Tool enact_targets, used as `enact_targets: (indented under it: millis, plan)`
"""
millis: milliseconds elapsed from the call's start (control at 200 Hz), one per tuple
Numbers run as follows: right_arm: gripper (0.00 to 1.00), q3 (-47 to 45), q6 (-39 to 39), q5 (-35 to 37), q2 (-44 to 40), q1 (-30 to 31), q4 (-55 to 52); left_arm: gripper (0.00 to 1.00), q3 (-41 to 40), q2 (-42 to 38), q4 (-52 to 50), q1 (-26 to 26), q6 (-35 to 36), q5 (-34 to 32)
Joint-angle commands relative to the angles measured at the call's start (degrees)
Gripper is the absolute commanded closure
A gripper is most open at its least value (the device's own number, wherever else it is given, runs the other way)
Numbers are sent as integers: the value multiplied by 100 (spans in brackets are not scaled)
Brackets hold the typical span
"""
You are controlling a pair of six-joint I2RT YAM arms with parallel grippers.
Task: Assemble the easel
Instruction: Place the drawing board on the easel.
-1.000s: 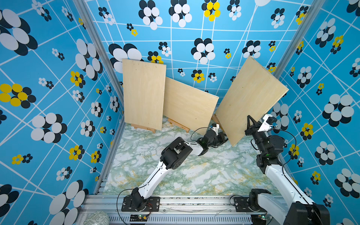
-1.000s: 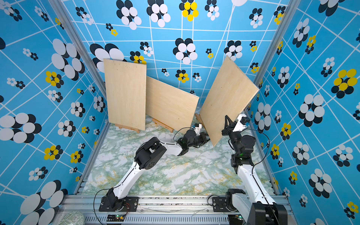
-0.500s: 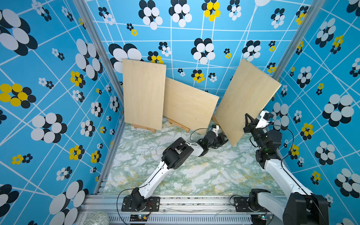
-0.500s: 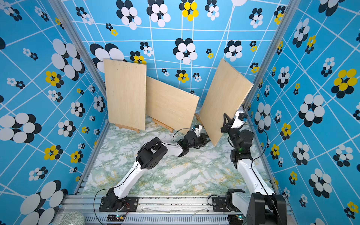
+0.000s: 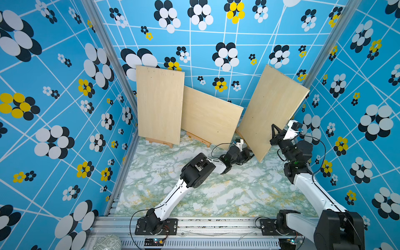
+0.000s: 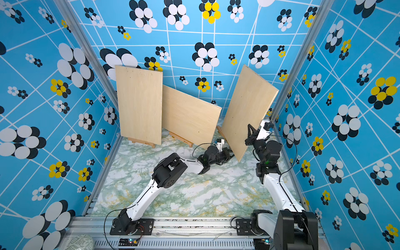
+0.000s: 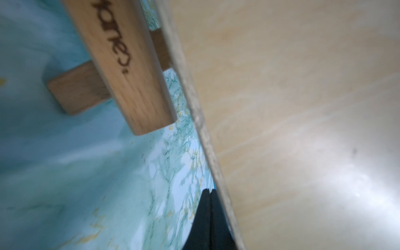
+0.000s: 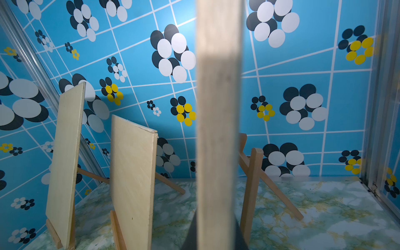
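Right claw [image 5: 275, 132] is being shown clamped on a plain wooden board [image 5: 272, 108]; in the right wrist view the board's thin edge is being pinched between both jaws. Left claw [image 5: 249, 154] is being shown fully closed, its fingers [image 7: 202, 223] being pressed flat against each other just beside the board's lower edge; whether that edge is being touched cannot be told. The board is being held on end and tilted, over the back right corner of the marble-patterned tabletop [image 5: 216, 190]. Just behind it, a bare wooden easel [image 8: 252, 184] is being seen standing near the back edge. Along that same edge, toward the back left corner, a second board [image 5: 160, 104] and a third board [image 5: 211, 116] are being carried, the one by a second easel [image 5: 159, 142], the other by a third easel [image 5: 198, 138].
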Motion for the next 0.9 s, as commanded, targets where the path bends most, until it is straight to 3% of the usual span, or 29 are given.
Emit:
enact_targets:
  millis: [0, 480, 895]
  plan:
    - [100, 261, -7, -636, 72, 21, 306, 99, 163, -56, 880, 43, -66, 95]
    - [100, 132, 516, -1353, 689, -480, 1386, 96, -751, -437, 1086, 82, 71, 234]
    - [100, 60, 445, -1514, 818, -528, 1484, 94, -1104, -666, 1017, 46, 245, 402]
